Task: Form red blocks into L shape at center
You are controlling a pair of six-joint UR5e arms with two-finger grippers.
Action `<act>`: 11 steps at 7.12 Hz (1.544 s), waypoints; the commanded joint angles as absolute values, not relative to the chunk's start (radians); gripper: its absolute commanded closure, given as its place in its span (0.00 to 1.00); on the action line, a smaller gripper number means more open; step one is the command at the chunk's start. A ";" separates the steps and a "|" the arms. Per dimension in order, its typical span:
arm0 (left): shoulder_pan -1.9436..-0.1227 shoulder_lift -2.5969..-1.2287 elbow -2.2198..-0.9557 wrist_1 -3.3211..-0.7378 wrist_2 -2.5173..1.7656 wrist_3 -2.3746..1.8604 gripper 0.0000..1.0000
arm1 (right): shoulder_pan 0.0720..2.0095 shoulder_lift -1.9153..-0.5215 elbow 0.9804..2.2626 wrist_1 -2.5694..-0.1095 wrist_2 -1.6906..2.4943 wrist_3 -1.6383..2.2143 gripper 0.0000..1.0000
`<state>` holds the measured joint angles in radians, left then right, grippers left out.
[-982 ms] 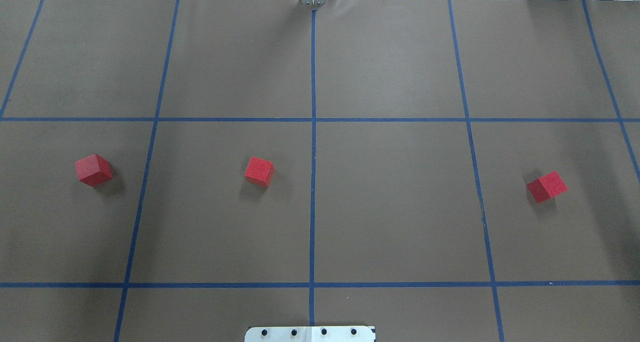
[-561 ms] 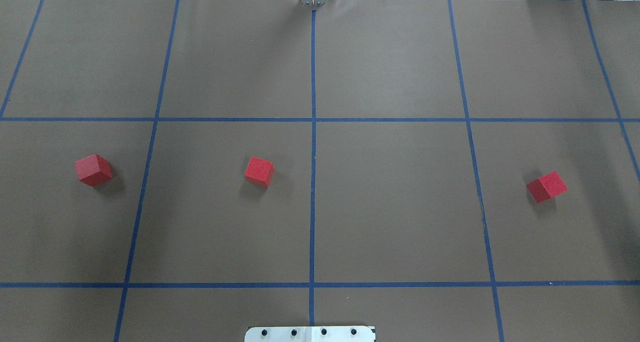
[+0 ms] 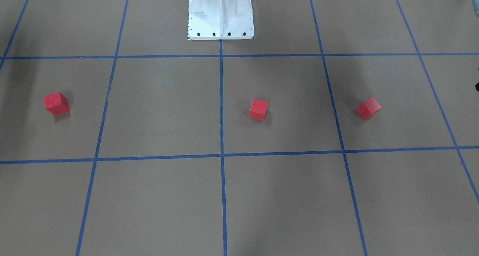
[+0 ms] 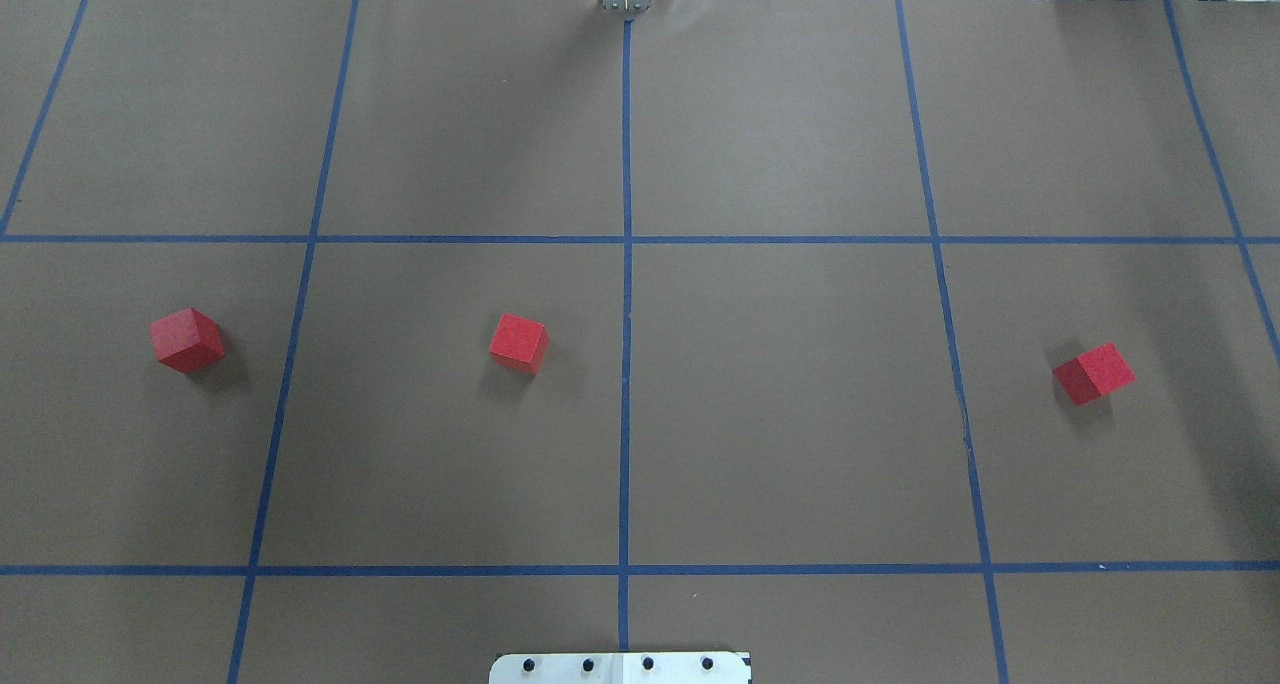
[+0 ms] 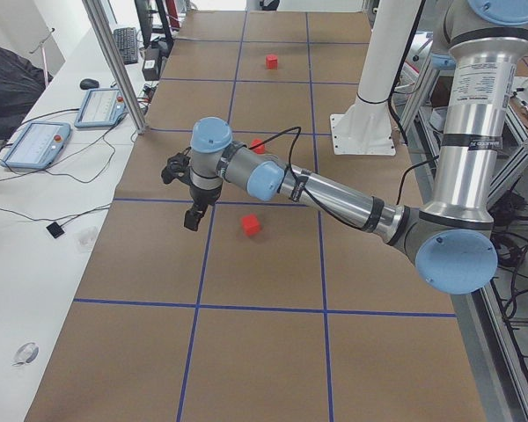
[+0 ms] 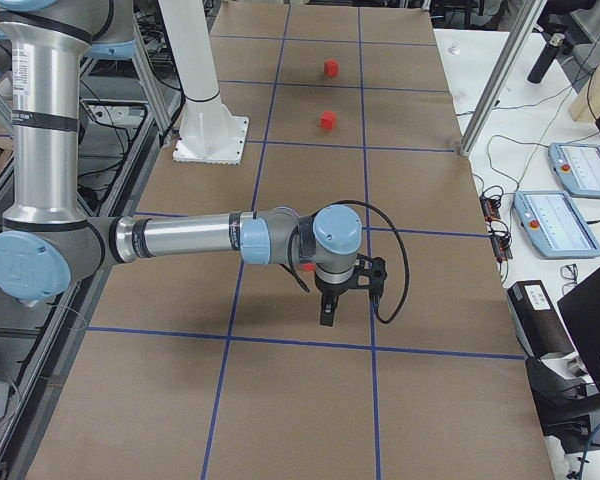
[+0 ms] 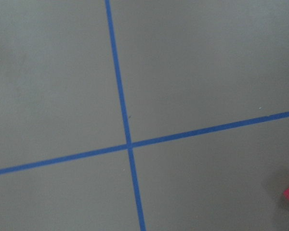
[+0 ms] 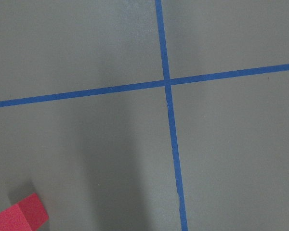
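Three small matte red cubes sit in a row on the brown paper-covered bench, well apart: left cube, middle cube just left of the middle blue tape line, right cube. Two grippers hover above, left gripper and right gripper; both are open. No cube has moved since a second ago.

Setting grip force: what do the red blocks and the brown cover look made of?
Blocks: probably painted wood or dense foam; matte, finely speckled faces, crisp edges, no glare. Cover: likely kraft paper; matte brown, with a wavy far edge.
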<state>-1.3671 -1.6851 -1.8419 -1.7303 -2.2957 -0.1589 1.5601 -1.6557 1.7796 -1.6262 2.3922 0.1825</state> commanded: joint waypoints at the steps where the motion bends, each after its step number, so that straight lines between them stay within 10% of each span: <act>1: -1.199 -1.842 -1.832 -1.753 -2.295 -0.482 0.00 | 1.560 -1.654 1.786 -1.621 2.396 0.184 0.01; 6: -0.834 -1.979 -1.864 -1.750 -2.038 -1.248 0.00 | 1.555 -1.643 1.789 -1.615 2.401 0.184 0.01; 11: -0.519 -2.131 -1.844 -1.577 -1.792 -1.030 0.01 | 1.546 -1.634 1.787 -1.615 2.401 0.184 0.01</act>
<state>-0.5530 -2.1223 -1.8505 -1.5819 -1.8090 -1.1522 1.5476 -1.6347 1.7879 -1.6153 2.4000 0.1841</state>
